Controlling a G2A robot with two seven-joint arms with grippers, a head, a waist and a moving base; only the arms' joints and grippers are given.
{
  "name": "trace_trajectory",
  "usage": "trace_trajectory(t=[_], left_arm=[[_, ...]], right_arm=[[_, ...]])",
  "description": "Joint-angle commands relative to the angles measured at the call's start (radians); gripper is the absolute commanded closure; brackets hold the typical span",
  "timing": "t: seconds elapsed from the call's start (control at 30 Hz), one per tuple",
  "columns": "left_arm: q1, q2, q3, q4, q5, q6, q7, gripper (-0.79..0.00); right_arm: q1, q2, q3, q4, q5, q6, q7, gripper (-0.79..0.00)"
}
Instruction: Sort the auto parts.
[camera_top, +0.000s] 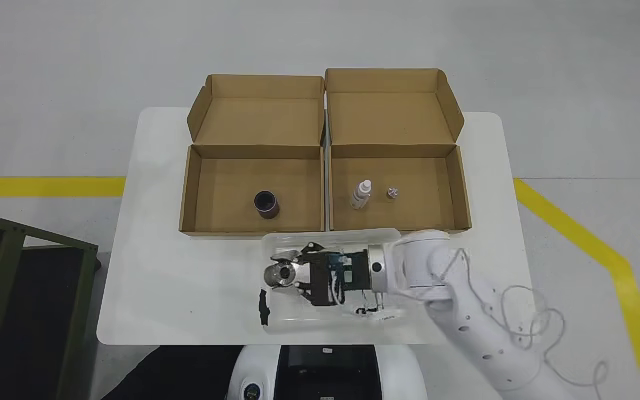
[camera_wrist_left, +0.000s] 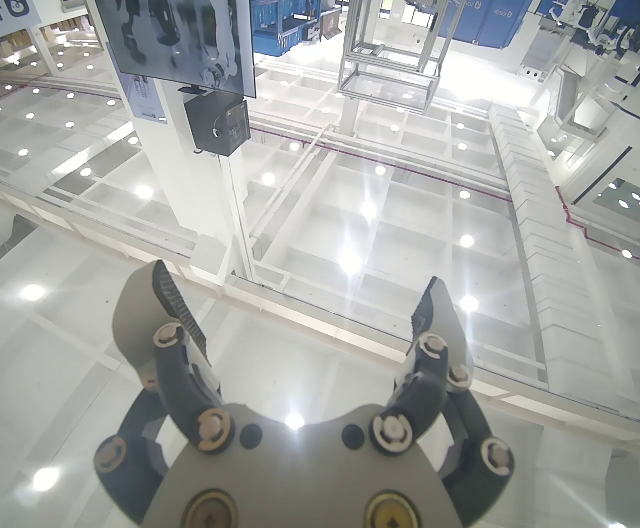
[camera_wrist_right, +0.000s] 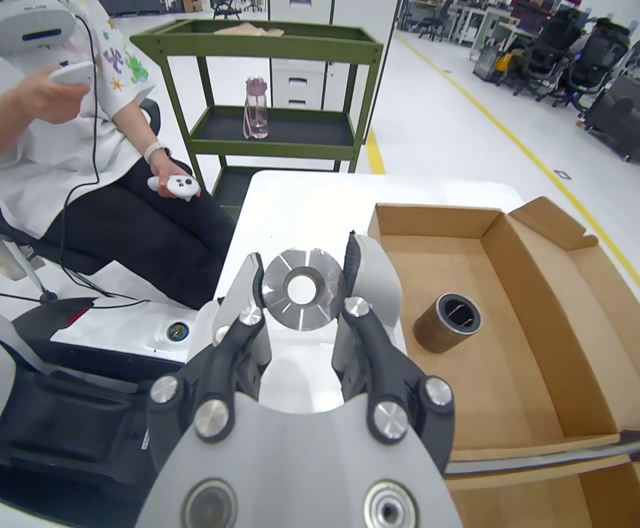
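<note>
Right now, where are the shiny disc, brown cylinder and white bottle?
shiny disc (camera_wrist_right: 305, 317), right wrist view, face below its hole
brown cylinder (camera_wrist_right: 434, 336), right wrist view, side wall
white bottle (camera_top: 361, 193), top view, its body

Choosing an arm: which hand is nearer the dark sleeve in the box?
Right. The right hand, shut on a metal disc, is beside that box, near the sleeve; the open left hand points at the ceiling, away from the table.

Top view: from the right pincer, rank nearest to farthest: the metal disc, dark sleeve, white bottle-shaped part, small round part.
1. The metal disc, in the right pincer.
2. The dark sleeve, left box.
3. The white bottle-shaped part, right box.
4. The small round part, right box, beside it.
</note>
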Motion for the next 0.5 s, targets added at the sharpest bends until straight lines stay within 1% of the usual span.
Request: trace_trajectory(t=[0.0, 0.2, 0.47], left_arm=[[0.0, 0.0, 0.0, 0.0, 0.0, 0.0, 0.0, -0.785], [0.0, 0.0, 0.0, 0.0, 0.0, 0.0, 0.0, -0.785], [0.0, 0.0, 0.0, 0.0, 0.0, 0.0, 0.0, -0.785]], right_arm=[[0.009, 0.001, 0.016, -0.021, 0.021, 0.005, -0.019, 0.0], [0.03, 0.003, 0.067, -0.061, 0.074, 0.032, -0.084, 0.0], [0.019, 0.011, 0.153, -0.14, 0.111, 0.068, -0.159, 0.0]])
